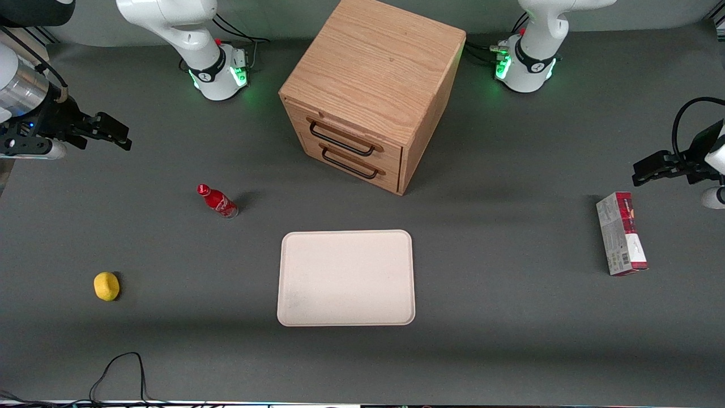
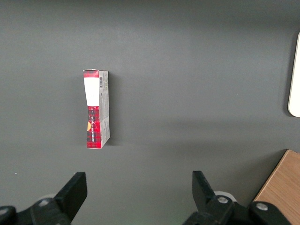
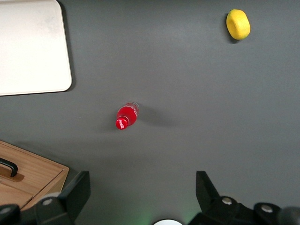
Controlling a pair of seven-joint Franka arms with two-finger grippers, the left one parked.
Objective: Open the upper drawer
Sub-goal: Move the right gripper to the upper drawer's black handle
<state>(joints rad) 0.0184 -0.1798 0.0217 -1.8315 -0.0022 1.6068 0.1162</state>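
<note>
No text is legible on the red bottle (image 1: pixel 217 200) or carton (image 1: pixel 621 233)

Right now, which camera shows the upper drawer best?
The front view: the upper drawer faces it, shut, handle clear. The right wrist view catches only a cabinet corner and a handle end; the left wrist view only wood. The gripper hangs open, far off.

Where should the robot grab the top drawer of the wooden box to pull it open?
Probably by the black wire handle of the upper drawer on the boxy oak cabinet. The thin bar stands off the drawer front, leaving a gap for fingers, so coming straight at the front seems best. The gripper is open, up at the working arm's end of the table, away from the cabinet.
</note>
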